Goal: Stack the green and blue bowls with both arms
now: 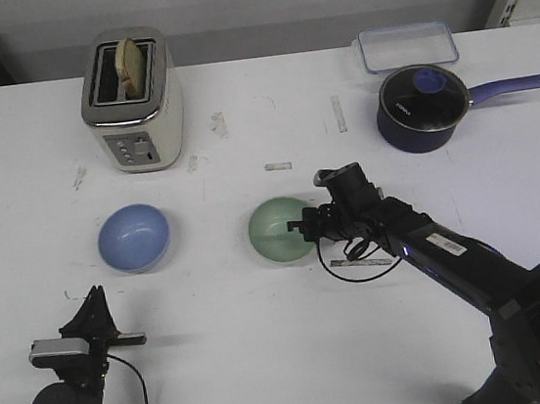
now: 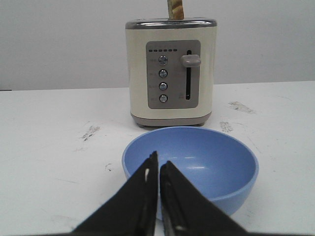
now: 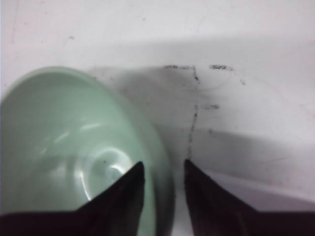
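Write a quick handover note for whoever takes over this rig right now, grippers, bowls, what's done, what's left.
Left gripper: shut, empty, low at the near left of the table, pointing at the blue bowl, not touching it.
Right gripper: open, one finger inside and one outside the rim of the green bowl, not yet closed on it.
Both bowls sit upright on the table, apart, blue in front of the toaster, green at centre.
Done: right arm is positioned at the green bowl.
Left: grasp, lift, stack one bowl in the other.

On the bench (image 1: 270,360), my right hand (image 1: 305,227) seems to straddle the green bowl's (image 1: 276,231) right rim; blue bowl (image 1: 133,237) lies left, toaster (image 1: 131,101) behind it.
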Tool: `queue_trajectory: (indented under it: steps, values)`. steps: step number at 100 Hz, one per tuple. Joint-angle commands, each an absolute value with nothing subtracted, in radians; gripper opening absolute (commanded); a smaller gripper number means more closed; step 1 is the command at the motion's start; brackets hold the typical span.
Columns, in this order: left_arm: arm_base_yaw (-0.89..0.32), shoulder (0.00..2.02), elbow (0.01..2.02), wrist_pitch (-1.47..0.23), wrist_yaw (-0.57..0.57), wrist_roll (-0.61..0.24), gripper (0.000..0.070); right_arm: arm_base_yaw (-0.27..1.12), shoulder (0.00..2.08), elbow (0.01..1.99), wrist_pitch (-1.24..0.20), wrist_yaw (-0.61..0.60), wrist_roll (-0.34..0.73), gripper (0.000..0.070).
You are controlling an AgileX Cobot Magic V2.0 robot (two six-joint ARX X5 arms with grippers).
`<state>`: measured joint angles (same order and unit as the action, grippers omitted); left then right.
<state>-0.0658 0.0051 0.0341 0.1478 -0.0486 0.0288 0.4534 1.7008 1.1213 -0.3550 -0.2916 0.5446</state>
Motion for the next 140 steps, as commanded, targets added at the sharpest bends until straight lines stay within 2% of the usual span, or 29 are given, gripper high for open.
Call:
queue_trajectory:
  steps: [1, 8, 21, 28, 43, 51, 66, 69, 73, 85, 90, 126, 140]
  values:
    - [-0.065, 0.003, 0.014, 0.158, -0.045, 0.037, 0.0002, 0.462, 1.723, 1.139, -0.338, -0.288, 0.554, 0.0215]
    - [-0.065, 0.003, 0.014, 0.159, -0.045, 0.037, 0.0002, 0.464, 1.716, 1.139, -0.334, -0.287, 0.553, 0.0249]
    - [-0.065, 0.003, 0.014, 0.159, -0.045, 0.037, 0.0002, 0.459, 1.686, 1.14, -0.335, -0.279, 0.548, 0.0428]
    - [-0.065, 0.003, 0.014, 0.158, -0.045, 0.037, 0.0002, 0.455, 1.662, 1.14, -0.336, -0.279, 0.545, 0.048]
    - [-0.065, 0.003, 0.014, 0.159, -0.045, 0.037, 0.0002, 0.443, 1.59, 1.139, -0.342, -0.268, 0.458, 0.0488]
    - [-0.065, 0.003, 0.014, 0.158, -0.045, 0.037, 0.0002, 0.443, 1.545, 1.137, -0.342, -0.212, 0.345, 0.0487]
    - [-0.065, 0.003, 0.014, 0.158, -0.045, 0.037, 0.0002, 0.427, 1.452, 1.121, -0.341, -0.033, 0.115, 0.0482]
    - [-0.065, 0.003, 0.014, 0.159, -0.045, 0.037, 0.0002, 0.42, 1.433, 1.113, -0.336, -0.004, 0.072, 0.0466]
    - [-0.065, 0.003, 0.014, 0.159, -0.045, 0.037, 0.0002, 0.409, 1.41, 1.098, -0.327, 0.026, 0.027, 0.0407]
    - [-0.065, 0.003, 0.014, 0.159, -0.045, 0.037, 0.0002, 0.357, 1.324, 1.017, -0.257, 0.079, -0.028, 0.0099]
    - [-0.065, 0.003, 0.014, 0.158, -0.045, 0.037, 0.0002, 0.328, 1.28, 0.973, -0.224, 0.079, -0.027, 0.0001]
    - [-0.065, 0.003, 0.014, 0.159, -0.045, 0.037, 0.0002, 0.114, 0.91, 0.577, 0.028, 0.075, 0.003, 0.0]
    - [-0.065, 0.003, 0.014, 0.159, -0.045, 0.037, 0.0002, 0.054, 0.725, 0.421, 0.082, 0.075, 0.011, 0.0001]
